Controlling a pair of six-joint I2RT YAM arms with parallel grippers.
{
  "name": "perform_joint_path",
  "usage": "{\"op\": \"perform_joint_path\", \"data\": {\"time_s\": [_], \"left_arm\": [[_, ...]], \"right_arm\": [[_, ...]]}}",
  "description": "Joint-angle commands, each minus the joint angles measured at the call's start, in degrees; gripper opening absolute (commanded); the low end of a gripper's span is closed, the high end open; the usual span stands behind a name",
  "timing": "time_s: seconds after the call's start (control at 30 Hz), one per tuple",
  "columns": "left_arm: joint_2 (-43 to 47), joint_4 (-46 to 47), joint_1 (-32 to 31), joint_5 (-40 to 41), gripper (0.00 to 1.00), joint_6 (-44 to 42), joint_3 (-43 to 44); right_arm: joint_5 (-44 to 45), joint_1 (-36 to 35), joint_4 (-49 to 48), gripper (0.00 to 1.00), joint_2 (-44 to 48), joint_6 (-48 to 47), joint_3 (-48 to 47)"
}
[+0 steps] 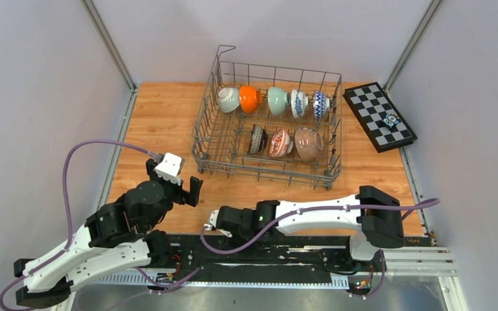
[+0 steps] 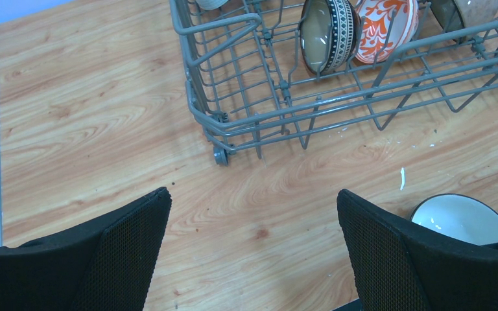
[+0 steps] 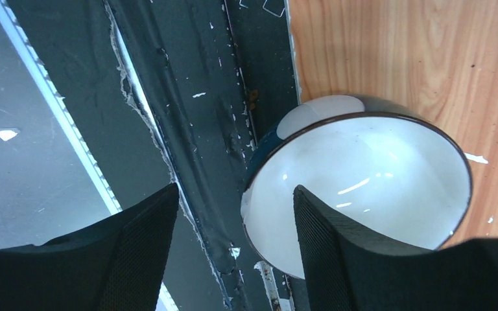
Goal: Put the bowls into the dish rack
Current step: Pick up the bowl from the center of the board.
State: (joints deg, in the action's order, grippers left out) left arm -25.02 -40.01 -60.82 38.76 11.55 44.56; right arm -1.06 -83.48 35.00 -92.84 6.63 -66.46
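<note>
The right gripper (image 3: 233, 194) stands part-open astride the rim of a dark-rimmed bowl (image 3: 363, 175) with a white inside. One finger (image 3: 389, 259) lies over the bowl's hollow, the other is outside with a gap to the rim. The bowl sits at the near edge of the wooden table (image 1: 162, 123), beside the black base strip (image 3: 194, 97), well apart from the dish rack (image 1: 269, 172).

The left gripper (image 2: 254, 194) is spread wide and empty over bare wood near the rack's front-left corner.

Eight bowls stand on edge in the rack: five in the back row, among them an orange bowl (image 1: 249, 99), and three in front, including a red-white patterned bowl (image 1: 279, 142). A chequered board (image 1: 379, 116) lies to the rack's right.
</note>
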Motion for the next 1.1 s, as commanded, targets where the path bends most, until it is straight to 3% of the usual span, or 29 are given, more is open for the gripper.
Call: {"op": "perform_joint_path", "data": {"time_s": [0.0, 0.67, 0.8, 0.97, 1.07], "left_arm": [[0.3, -0.2, 0.5, -0.2, 1.00, 0.2, -0.7], [0.1, -0.2, 0.5, 0.0, 1.00, 0.3, -0.7], [0.0, -0.2, 0.4, 0.0, 1.00, 0.3, -0.7], [0.0, -0.2, 0.4, 0.0, 1.00, 0.3, -0.7], [-0.1, -0.2, 0.5, 0.0, 1.00, 0.3, -0.7]], "right_arm": [[0.1, -1.1, 2.2, 0.66, -2.4, -0.6, -1.6], [6.0, -1.8, 3.6, 0.40, -7.5, -1.0, -2.9], [6.5, -1.9, 4.4, 0.29, -8.2, -1.2, -3.4], [7.1, -2.1, 5.2, 0.04, -8.3, -1.4, -3.9], [7.4, -2.1, 5.2, 0.03, -7.0, -1.6, -3.9]]}}
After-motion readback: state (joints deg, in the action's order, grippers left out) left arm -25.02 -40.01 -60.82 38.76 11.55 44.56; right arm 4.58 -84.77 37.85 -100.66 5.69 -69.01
